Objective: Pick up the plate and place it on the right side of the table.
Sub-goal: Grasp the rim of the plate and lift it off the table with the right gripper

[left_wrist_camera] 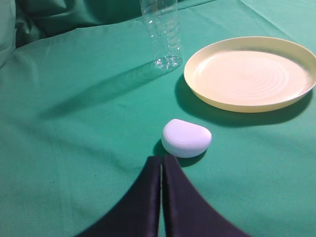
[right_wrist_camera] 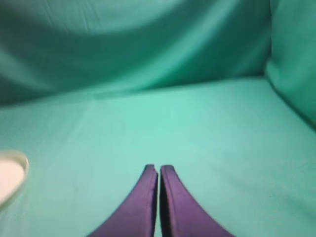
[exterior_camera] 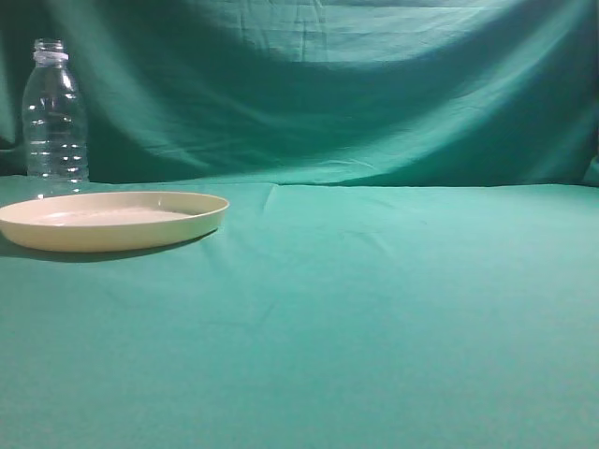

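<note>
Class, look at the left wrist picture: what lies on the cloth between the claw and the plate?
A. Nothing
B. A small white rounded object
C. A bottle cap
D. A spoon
B: a small white rounded object sits just beyond the shut left claw, nearer than the plate.

The table is covered with a wrinkled teal-green cloth. On it the cream-yellow plate lies flat. Just behind the plate stands a clear plastic bottle, upright. In the left wrist view a small white rounded object lies on the cloth near the plate, not touching it
</note>
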You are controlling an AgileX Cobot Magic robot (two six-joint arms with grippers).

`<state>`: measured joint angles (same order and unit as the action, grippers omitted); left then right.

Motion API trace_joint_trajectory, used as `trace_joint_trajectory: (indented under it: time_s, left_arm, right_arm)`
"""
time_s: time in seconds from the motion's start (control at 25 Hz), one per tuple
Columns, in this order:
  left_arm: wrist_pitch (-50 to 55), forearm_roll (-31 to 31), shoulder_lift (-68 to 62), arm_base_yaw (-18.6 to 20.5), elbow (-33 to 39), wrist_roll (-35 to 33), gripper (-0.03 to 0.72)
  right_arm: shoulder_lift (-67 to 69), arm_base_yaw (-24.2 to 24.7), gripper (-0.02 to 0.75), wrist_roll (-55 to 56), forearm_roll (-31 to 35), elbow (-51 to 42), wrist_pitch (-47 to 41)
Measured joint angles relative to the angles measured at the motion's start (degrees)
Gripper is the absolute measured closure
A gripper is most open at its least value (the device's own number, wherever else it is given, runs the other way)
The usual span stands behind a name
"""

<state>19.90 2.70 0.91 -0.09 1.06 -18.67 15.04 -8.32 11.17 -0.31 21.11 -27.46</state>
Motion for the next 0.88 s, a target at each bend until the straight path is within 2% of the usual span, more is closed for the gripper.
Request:
trace_joint_trajectory:
  time_s: [0.16,0.36,0.44,0.6,0.76,0.88]
  left_arm:
    - [0.0,0.0,0.0,0.0,0.0,0.0,0.688]
    - [0.0,0.0,0.0,0.0,0.0,0.0,0.688]
    - [0.0,0.0,0.0,0.0,0.0,0.0,0.688]
    - [0.0,0.0,0.0,0.0,0.0,0.0,0.688]
    - [0.0,0.0,0.0,0.0,0.0,0.0,0.688]
    - [0.0,0.0,0.0,0.0,0.0,0.0,0.688]
  right_arm:
    - [10.2,0.0,0.738,0.0,0.0,7.2,-10.5]
    - [18.7,0.0,0.738,-0.1,1.7,9.0,-11.2]
    - [22.3,0.0,0.738,-3.1,6.3,10.6,-11.4]
    - [31.1,-0.5,0.738,-16.5,17.9,16.2,-15.7]
    - [41.1,-6.1,0.738,-19.7,19.8,22.9,-17.1]
    - [49.1,-12.9,0.738,-19.7,18.1,28.5,-17.2]
